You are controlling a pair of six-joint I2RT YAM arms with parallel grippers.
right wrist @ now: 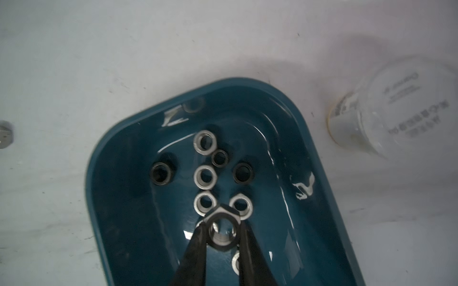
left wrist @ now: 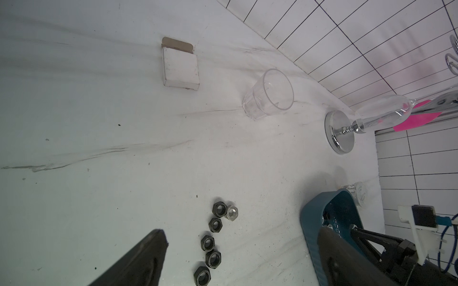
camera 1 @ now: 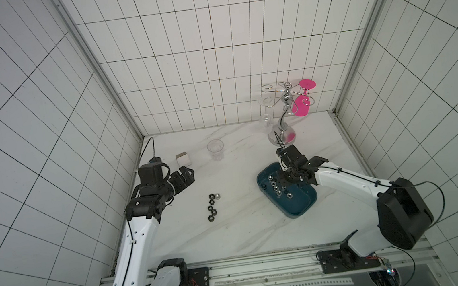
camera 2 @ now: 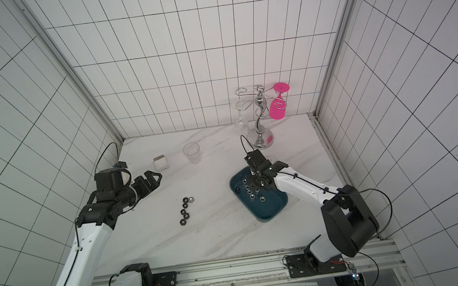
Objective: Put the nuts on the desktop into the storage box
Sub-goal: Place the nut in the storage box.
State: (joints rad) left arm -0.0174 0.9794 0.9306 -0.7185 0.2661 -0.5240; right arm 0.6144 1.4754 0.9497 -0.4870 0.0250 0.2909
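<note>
Right hand (right wrist: 221, 224) is pinching a hex nut (right wrist: 223, 244) between its tips, right over the storage box (right wrist: 116, 210), which sits right of centre on the bench (camera 1: 233, 233). Bunch of nuts (right wrist: 205, 176) lying in it, silver and black. Left hand (camera 1: 186, 175) is spread wide at the far left, touching nothing. Six loose nuts (camera 1: 213, 207) are strung out left of mid-bench: five black, one silver.

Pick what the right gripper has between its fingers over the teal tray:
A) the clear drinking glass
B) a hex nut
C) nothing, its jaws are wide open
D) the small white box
B: the right wrist view shows the right gripper shut on a hex nut above the teal tray.
</note>
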